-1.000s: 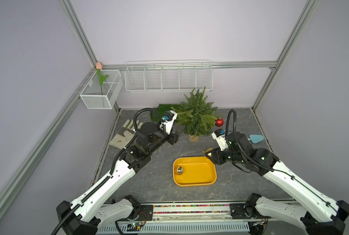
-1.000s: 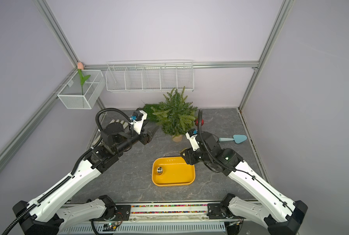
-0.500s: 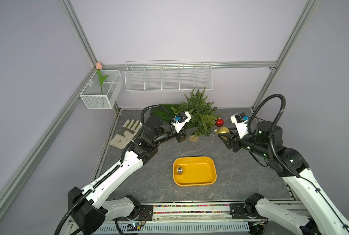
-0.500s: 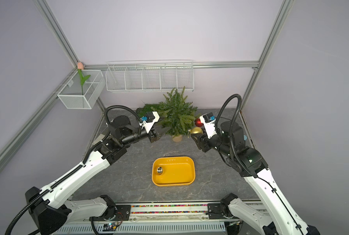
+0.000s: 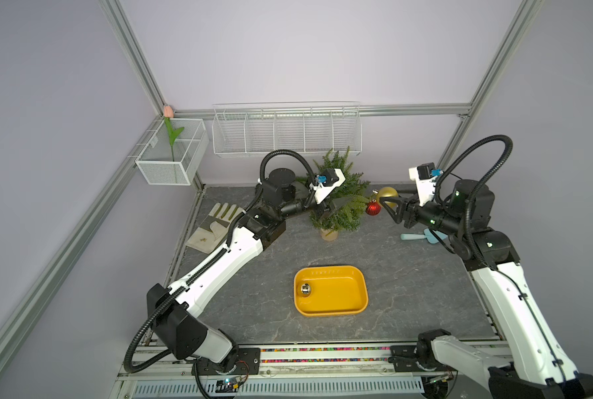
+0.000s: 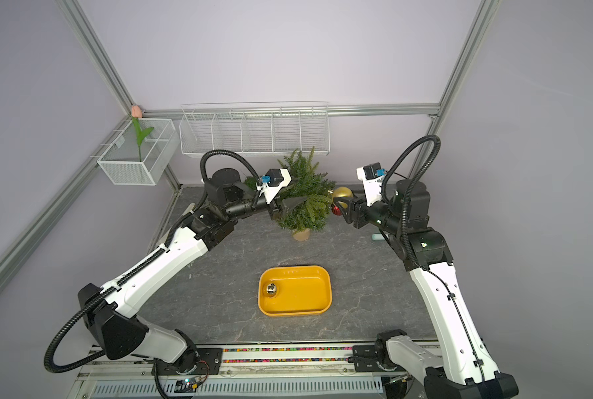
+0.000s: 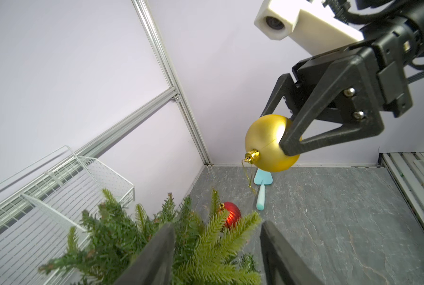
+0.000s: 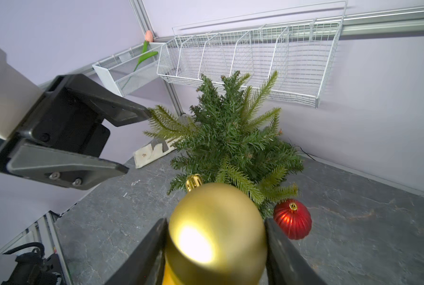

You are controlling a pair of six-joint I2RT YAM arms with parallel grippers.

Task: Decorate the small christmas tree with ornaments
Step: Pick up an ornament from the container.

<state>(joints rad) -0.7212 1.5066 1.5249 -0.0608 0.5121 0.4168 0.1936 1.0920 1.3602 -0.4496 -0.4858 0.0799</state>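
Matte gold bauble (image 7: 267, 143) found pinched in right gripper (image 5: 384, 201) beside small christmas tree (image 8: 230, 133); left gripper (image 8: 138, 142) found spread about a branch (image 8: 167, 125)

gold bauble (image 8: 217, 234) in right end effector (image 8: 216, 222), red bauble (image 8: 292, 219) by tree (image 8: 230, 138)

A yellow tray (image 5: 338, 292) lies mid-table, a glove (image 5: 215, 224) and teal trowel (image 5: 412, 236) behind.

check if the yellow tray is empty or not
Not empty: one shiny ornament lies in the yellow tray, near one end. The rest of it is bare.
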